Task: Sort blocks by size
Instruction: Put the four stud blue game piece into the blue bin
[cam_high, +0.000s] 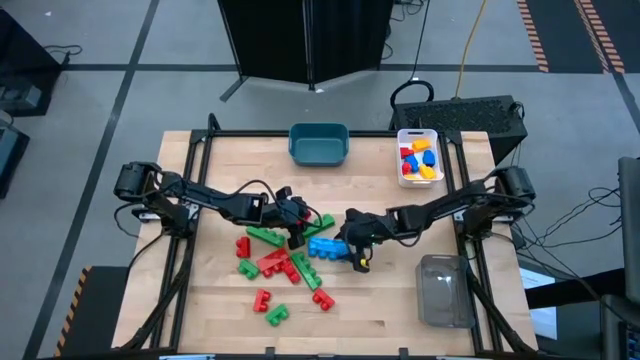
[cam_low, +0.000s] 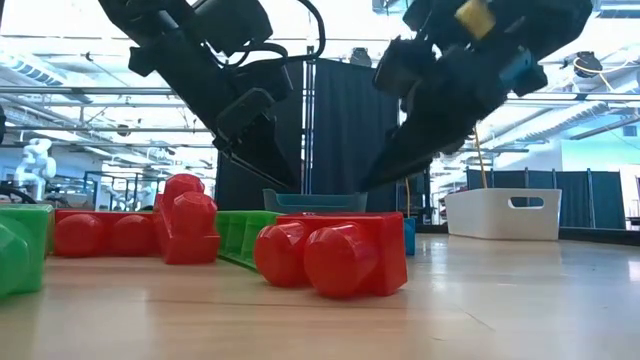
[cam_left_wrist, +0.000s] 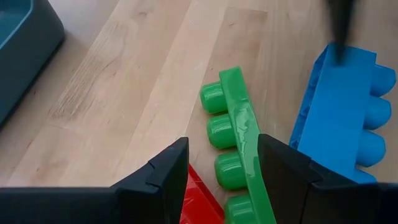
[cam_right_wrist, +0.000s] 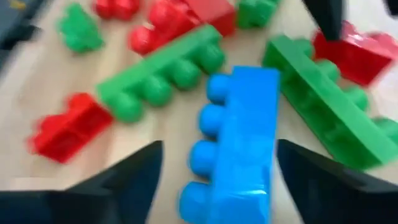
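Several red and green bricks (cam_high: 272, 262) lie loose on the wooden table. My left gripper (cam_high: 297, 235) is open over the middle of the pile. In its wrist view (cam_left_wrist: 222, 148) its fingers stand on either side of a long green brick (cam_left_wrist: 239, 149) that lies on its side. My right gripper (cam_high: 356, 254) is open just right of a long blue brick (cam_high: 325, 247). In its wrist view (cam_right_wrist: 219, 149) the blue brick (cam_right_wrist: 239, 143) lies on the table between the widely parted fingers, with a gap on each side.
A teal bin (cam_high: 319, 143) stands at the far edge. A white bin (cam_high: 419, 170) at the far right holds yellow, red and blue bricks. A clear bin (cam_high: 444, 290) stands at the near right. Red bricks (cam_low: 335, 255) lie near the front edge.
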